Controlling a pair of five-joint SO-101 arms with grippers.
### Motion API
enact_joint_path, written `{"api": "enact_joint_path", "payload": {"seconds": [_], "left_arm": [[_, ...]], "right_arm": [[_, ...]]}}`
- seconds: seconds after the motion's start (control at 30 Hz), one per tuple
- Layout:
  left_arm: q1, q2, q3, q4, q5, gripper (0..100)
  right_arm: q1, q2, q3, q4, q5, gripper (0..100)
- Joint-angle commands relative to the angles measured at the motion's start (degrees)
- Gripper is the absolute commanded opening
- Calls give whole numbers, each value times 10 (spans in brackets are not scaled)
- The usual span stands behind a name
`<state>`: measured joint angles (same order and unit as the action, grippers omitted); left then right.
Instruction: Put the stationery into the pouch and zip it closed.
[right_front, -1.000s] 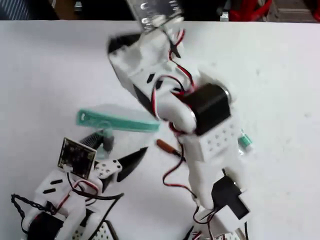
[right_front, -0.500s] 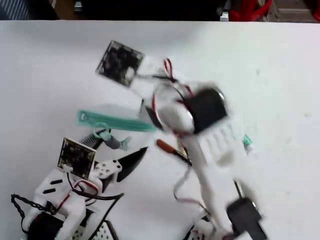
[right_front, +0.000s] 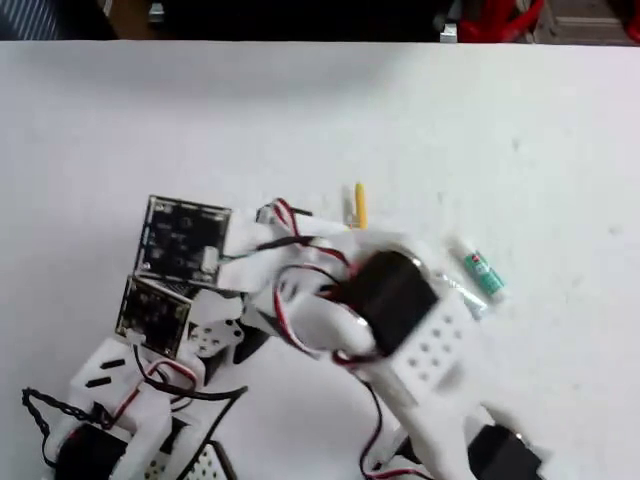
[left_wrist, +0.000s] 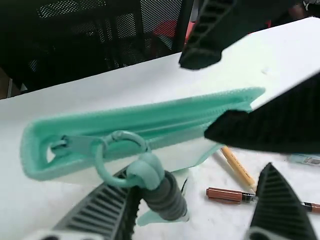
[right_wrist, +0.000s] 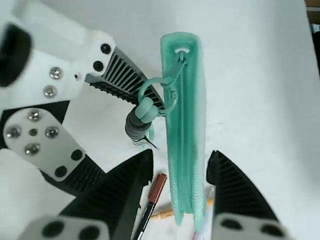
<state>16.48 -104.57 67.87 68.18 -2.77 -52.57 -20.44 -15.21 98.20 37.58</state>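
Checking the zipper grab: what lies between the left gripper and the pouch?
In the left wrist view, the ring pull and its charm lie between the left gripper and the pouch.

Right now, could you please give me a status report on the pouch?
Both grippers open; right gripper astride pouch end, left gripper beside zipper pull. Brown pen, yellow pencil on table, outside pouch. Nothing blocking.

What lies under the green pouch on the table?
A tan pencil runs under the pouch at one end. A brown pen lies beside the pencil, clear of the pouch. The pouch covers the pencil's middle and anything else beneath.
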Motion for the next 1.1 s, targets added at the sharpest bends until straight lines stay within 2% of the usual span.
{"api": "enact_joint_path", "payload": {"seconds": [0.0, 0.23, 0.3, 0.37, 0.43, 0.47, 0.63, 0.7, 0.8, 0.83, 1.07], "left_arm": [[3, -2, 1, -17, 2, 343], [3, -2, 1, -16, 2, 343], [3, -2, 1, -16, 2, 343], [3, -2, 1, -16, 2, 343], [3, -2, 1, -16, 2, 343], [3, -2, 1, -16, 2, 343], [2, -2, 0, -16, 5, 343], [2, -2, 0, -16, 5, 343], [2, -2, 0, -16, 6, 343], [2, -2, 0, -16, 6, 343], [3, -2, -2, -34, 7, 343]], "right_arm": [[-6, 22, -4, 2, 4, 173], [-5, 87, -2, -74, 8, 169], [-4, 104, -5, -85, 8, 117], [-4, 108, -21, -102, 4, 0], [10, 108, -48, -102, 2, 33], [20, 108, -67, -102, -15, 16], [104, 115, -149, -109, -174, 18], [147, 113, -162, -124, -285, 18], [205, 109, -163, -131, -503, 18], [210, 110, -163, -132, -543, 18], [155, 114, -159, -147, -600, 18]]}}
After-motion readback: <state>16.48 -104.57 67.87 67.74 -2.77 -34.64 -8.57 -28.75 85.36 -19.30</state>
